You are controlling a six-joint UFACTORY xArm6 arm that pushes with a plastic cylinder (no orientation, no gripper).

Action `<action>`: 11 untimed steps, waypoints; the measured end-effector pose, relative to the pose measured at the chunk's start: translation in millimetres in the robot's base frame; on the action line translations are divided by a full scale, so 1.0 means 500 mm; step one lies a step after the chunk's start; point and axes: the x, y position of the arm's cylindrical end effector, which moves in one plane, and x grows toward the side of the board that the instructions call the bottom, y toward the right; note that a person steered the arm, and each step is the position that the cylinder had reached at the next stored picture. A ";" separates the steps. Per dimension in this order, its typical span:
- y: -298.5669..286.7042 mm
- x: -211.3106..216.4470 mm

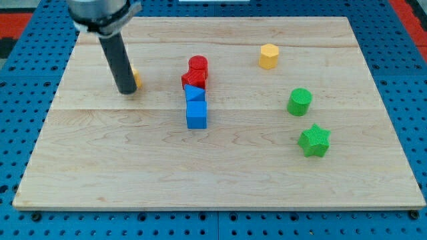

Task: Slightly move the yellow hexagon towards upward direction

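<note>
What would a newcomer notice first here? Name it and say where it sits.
The dark rod stands out at the view's upper left, my tip beside a mostly hidden yellow block. At the board's centre, red blocks and blue blocks bunch in a column. The yellow hexagon sits alone at upper right.

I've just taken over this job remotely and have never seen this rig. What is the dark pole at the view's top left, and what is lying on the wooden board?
There is one picture, from a single camera looking down at an angle on a wooden board lying on a blue perforated surface.

The dark pole is the robot arm's rod. It has no claw and holds nothing; it only pushes blocks with my tip.

Right beside my tip, on its right, a yellow block peeks out, mostly hidden, shape unclear. The yellow hexagon is far off at the view's upper right. In the middle sit two red blocks with two blue blocks just below them. At the right are a green cylinder and a green star.
</note>
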 end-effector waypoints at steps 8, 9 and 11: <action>0.523 -0.083; 0.456 -0.110; 0.537 -0.133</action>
